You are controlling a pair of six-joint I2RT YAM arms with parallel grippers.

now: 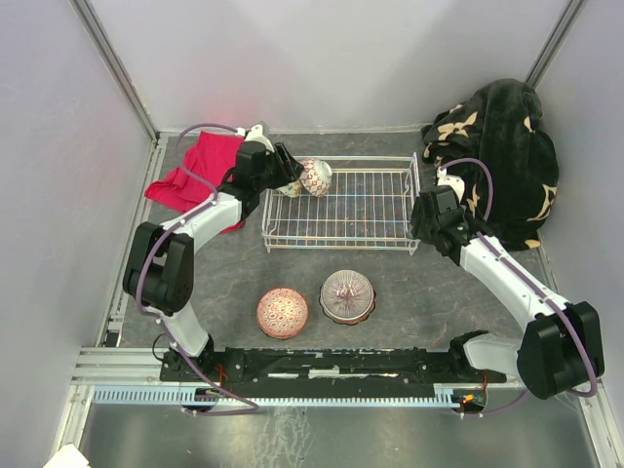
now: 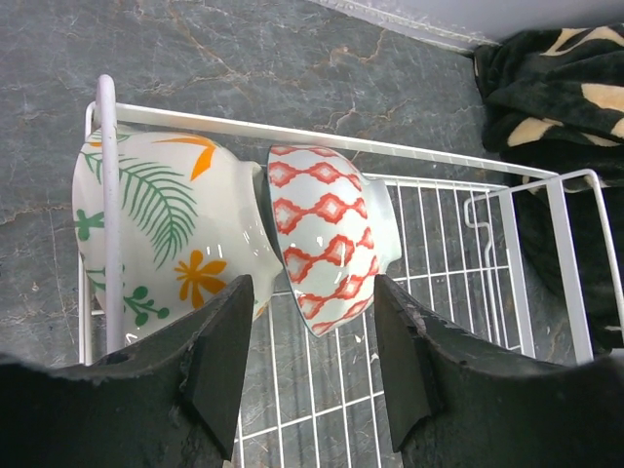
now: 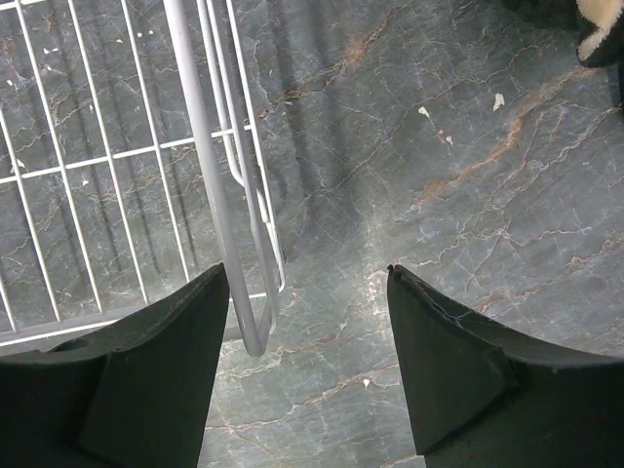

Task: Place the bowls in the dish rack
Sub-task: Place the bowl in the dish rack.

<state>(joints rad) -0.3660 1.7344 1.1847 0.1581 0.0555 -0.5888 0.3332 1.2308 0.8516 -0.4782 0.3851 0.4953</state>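
Note:
The white wire dish rack (image 1: pixel 361 210) stands at the table's middle back. Two bowls lie tilted on their sides in its far left corner: a white one with green leaves and orange flowers (image 2: pixel 161 219) and a white one with red diamonds (image 2: pixel 327 234), touching each other. My left gripper (image 2: pixel 312 336) is open and empty just above and behind them; it shows in the top view (image 1: pixel 289 166). A pink patterned bowl (image 1: pixel 283 312) and a brown patterned bowl (image 1: pixel 347 295) sit upright on the table in front of the rack. My right gripper (image 3: pixel 307 288) is open and empty over the rack's right end wire (image 3: pixel 219 195).
A red cloth (image 1: pixel 195 175) lies left of the rack under my left arm. A dark blanket with cream shapes (image 1: pixel 502 146) is heaped at the back right, also in the left wrist view (image 2: pixel 556 88). Grey walls close in the table's left, back and right.

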